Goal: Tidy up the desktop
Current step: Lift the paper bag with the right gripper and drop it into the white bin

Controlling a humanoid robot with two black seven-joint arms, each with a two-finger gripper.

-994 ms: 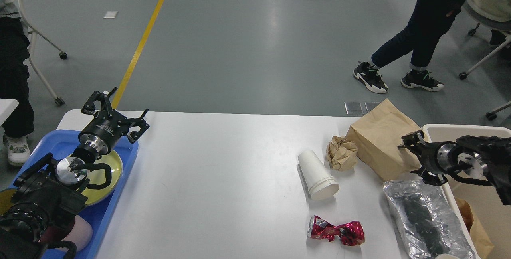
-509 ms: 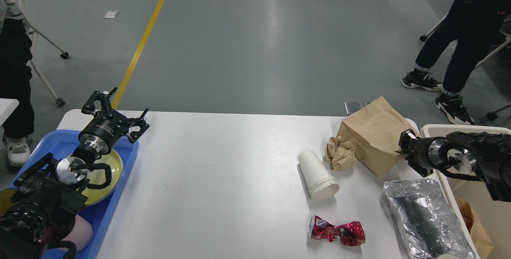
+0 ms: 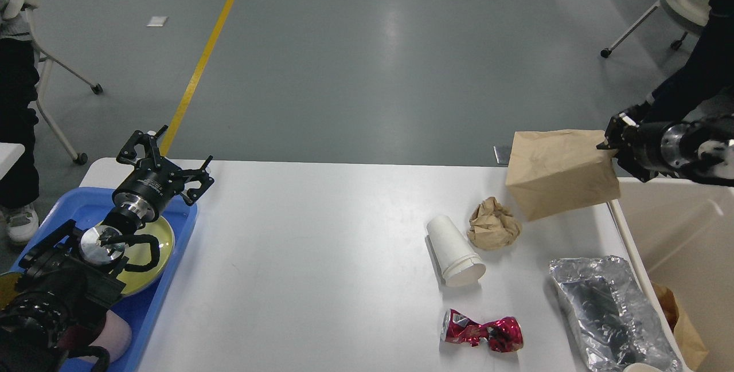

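The white desktop (image 3: 321,257) carries a tipped white cup (image 3: 454,250), a crumpled brown paper ball (image 3: 493,223), a crushed red can (image 3: 481,334) and a silver foil bag (image 3: 613,312). A brown paper bag (image 3: 559,172) hangs above the desktop's far right corner, with my right gripper (image 3: 609,141) shut on its right edge. My left gripper (image 3: 163,157) stands open over the far end of the blue tray (image 3: 166,257), nothing between its fingers.
The blue tray holds a yellow-green plate (image 3: 155,246). A beige bin (image 3: 682,234) stands at the table's right edge with brown paper inside. A person's legs and wheeled chairs are on the floor at the far right and far left.
My right gripper took hold of the brown paper bag and lifted it up and to the right, off the desktop. The person behind walked away to the right. The left arm stayed still.
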